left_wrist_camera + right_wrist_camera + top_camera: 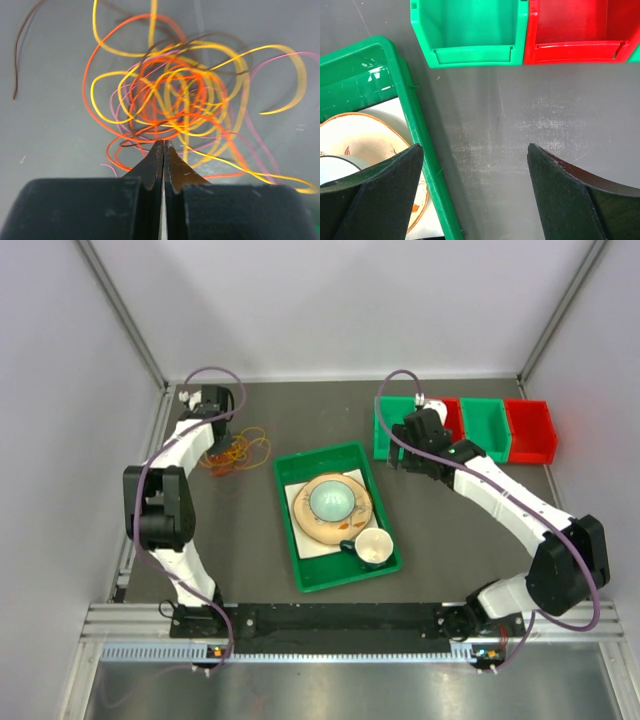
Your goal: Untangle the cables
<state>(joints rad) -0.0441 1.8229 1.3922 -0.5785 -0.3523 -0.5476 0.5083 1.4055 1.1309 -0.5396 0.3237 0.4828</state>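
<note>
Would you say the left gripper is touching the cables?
Cannot tell. In the left wrist view the left gripper is shut with its tips at the near edge of the cables; strands cross right there, but no pinch shows plainly.

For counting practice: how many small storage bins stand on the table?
4, in a row, back right: first green bin, first red bin, second green bin, second red bin. The right arm partly hides two.
</note>
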